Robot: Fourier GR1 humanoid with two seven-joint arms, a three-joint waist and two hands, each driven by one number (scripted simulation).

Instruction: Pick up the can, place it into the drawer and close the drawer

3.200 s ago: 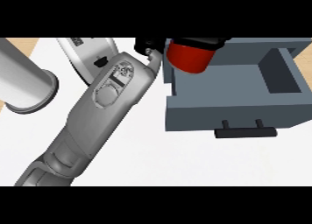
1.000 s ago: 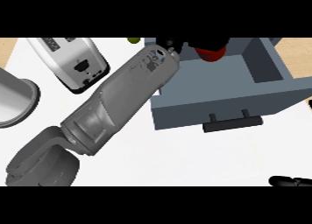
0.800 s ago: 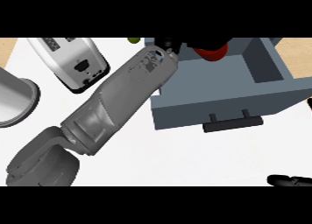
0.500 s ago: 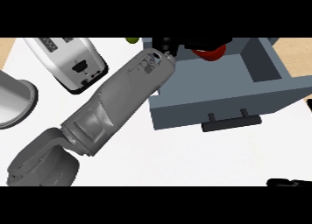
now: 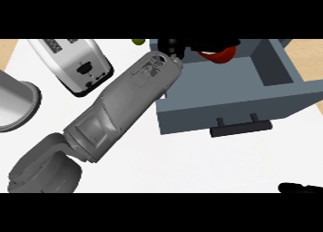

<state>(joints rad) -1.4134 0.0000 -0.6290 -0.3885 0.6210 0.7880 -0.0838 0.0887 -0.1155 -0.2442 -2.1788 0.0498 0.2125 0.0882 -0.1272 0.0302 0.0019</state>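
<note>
one hand does the work: the left hand (image 5: 191,45) reaches over the open drawer (image 5: 285,97), its fingers (image 5: 169,45) curled round the red can (image 5: 216,55), which hangs under them above the drawer's far inner corner. to finish well, it should lower the can until it sits on the drawer floor, clear of the walls beside the fingers, then let go and push the handle (image 5: 239,128). the right hand (image 5: 303,187) barely shows near the surface (image 5: 191,163); its state cannot be told.
</note>
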